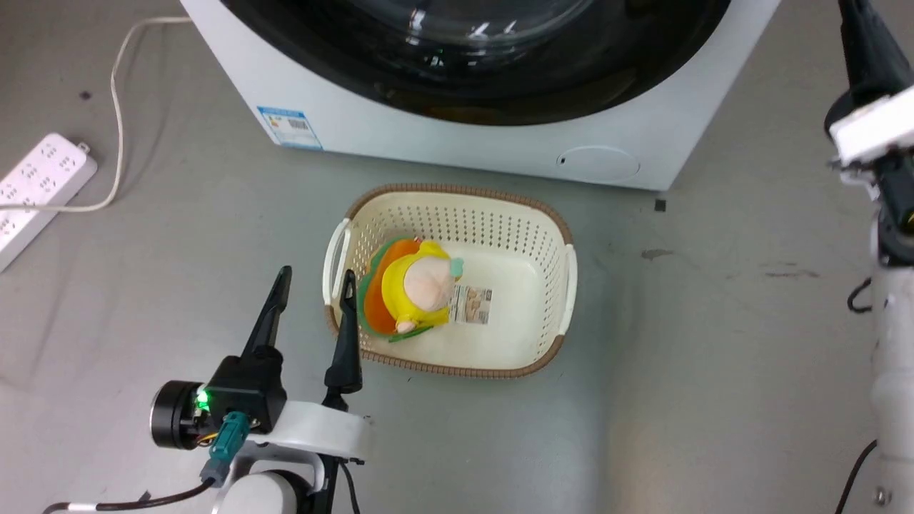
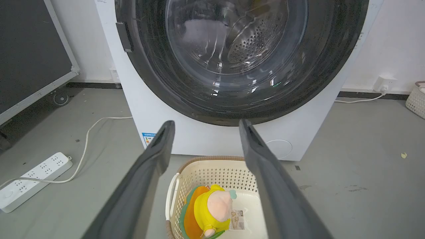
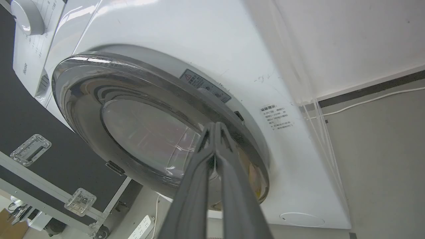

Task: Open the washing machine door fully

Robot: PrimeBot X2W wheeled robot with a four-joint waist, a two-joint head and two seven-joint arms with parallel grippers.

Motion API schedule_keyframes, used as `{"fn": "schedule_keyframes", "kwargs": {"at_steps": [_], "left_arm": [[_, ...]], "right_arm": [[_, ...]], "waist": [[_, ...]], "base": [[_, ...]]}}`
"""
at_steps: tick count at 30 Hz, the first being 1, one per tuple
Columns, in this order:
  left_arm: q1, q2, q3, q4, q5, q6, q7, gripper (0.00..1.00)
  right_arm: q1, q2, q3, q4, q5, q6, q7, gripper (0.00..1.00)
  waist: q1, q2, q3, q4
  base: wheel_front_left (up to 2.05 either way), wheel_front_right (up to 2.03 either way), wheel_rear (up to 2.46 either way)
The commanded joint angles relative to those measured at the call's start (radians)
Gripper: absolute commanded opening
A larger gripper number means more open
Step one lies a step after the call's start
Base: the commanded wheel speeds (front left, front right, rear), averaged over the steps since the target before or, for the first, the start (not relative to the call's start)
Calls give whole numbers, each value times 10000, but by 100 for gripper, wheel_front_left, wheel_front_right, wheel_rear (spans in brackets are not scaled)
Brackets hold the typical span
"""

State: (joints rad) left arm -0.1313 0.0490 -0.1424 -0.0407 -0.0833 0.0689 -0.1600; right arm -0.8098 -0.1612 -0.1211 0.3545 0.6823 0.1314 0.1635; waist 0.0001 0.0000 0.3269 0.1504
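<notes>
The boxy white glossy washing machine (image 1: 443,143) carries its round, glossy black door with bulging glass bowl (image 3: 142,132) flat against its front. The right gripper (image 3: 215,127) is pinched together, empty, tips by the door's rim. The left gripper (image 1: 317,275) is spread wide, empty.

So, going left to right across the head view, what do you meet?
Power strip → blue label → toy → round cap → right arm.
</notes>
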Motion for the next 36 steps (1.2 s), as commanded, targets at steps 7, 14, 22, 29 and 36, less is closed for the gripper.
{"fn": "schedule_keyframes", "kwargs": {"at_steps": [7,14,22,29,36], "left_arm": [[-388,8,-267,-133,-166,200,-234,100],[-552,9,-502,-156,-290,315,-380,100],[-730,10,-678,-194,-382,403,-527,100],[-968,10,-901,-208,-519,501,-672,100],[-1223,11,-1113,-281,-608,661,-840,100]], "right_arm": [[-1752,-246,-401,1486,1330,-5,1366,0],[-3246,-684,-783,3075,2015,-5,2624,0],[-4868,-1073,-1167,4726,2523,-6,3496,0],[-6377,-1338,-1351,6231,2943,-6,4366,0],[-7791,-1756,-1500,7754,3377,-7,5142,0]], "waist": [[-1,0,565,306],[-1,0,964,581],[-1,0,1343,807],[-1,0,1762,1051],[-1,0,2219,1357]], "base": [[0,0,0],[0,0,0],[0,0,0],[0,0,0],[0,0,0]]}}
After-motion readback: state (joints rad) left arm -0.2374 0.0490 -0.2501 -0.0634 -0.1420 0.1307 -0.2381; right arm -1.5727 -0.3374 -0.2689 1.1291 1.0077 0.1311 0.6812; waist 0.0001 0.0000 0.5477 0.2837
